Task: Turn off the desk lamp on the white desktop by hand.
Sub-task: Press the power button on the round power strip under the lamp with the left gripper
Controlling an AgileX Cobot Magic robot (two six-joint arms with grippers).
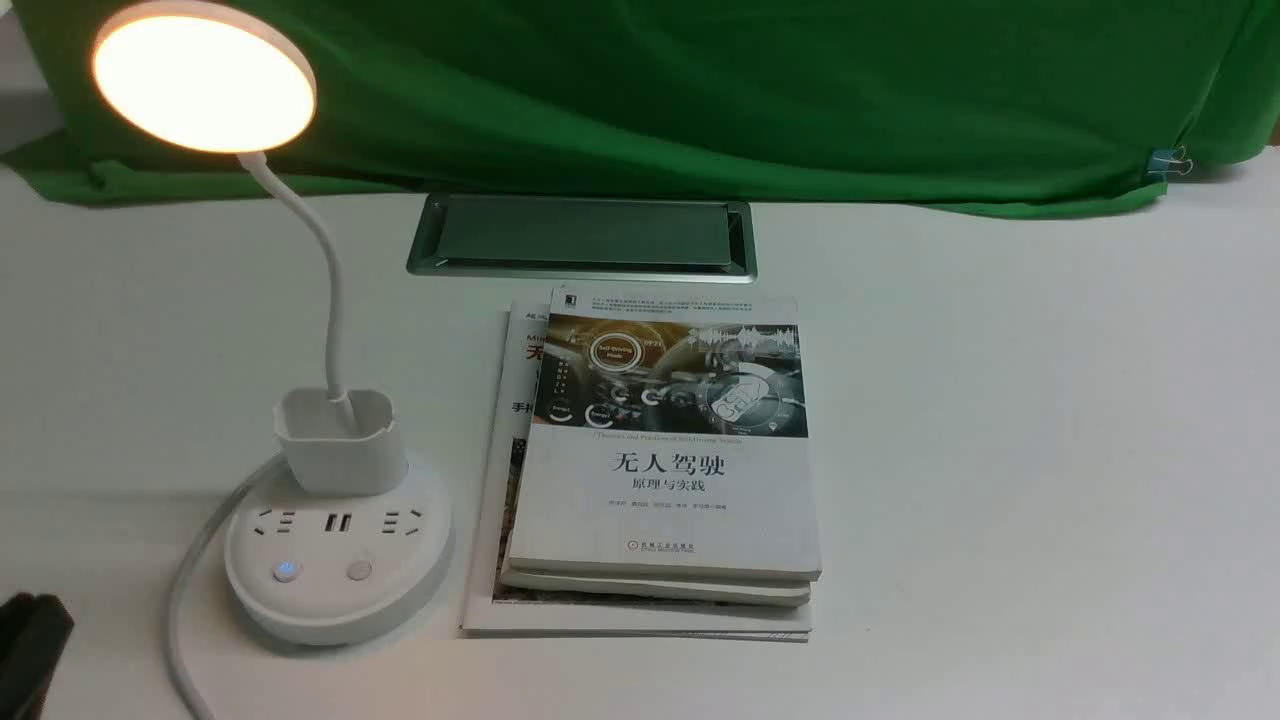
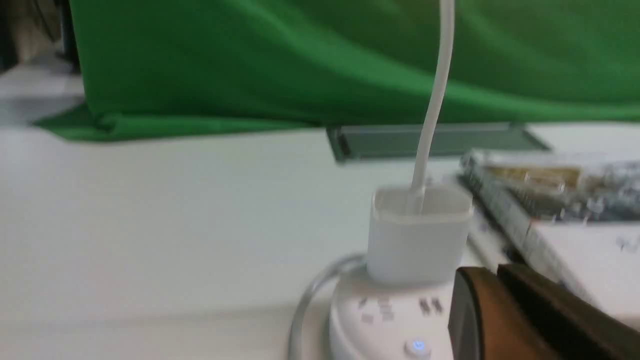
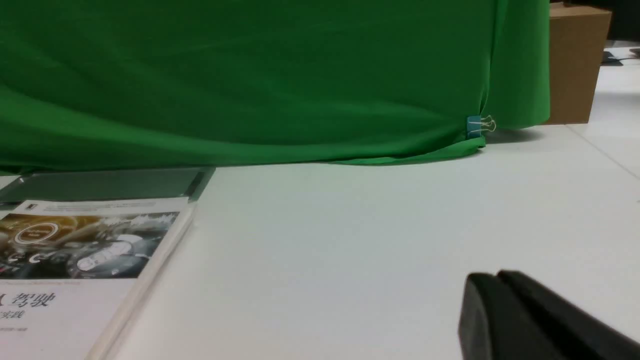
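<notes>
The desk lamp stands at the left of the white desktop. Its round head is lit, above the thin neck, the cup holder and the round base. The base has a blue-lit button and an unlit button. A black part of my left arm shows at the bottom left corner, apart from the base. In the left wrist view my left gripper is shut and empty, close to the base and the lit button. My right gripper is shut and empty over bare desktop.
A stack of books lies just right of the lamp base. The silver-framed hatch sits behind the books. Green cloth hangs along the back, held by a blue clip. The lamp's cable runs off the front edge.
</notes>
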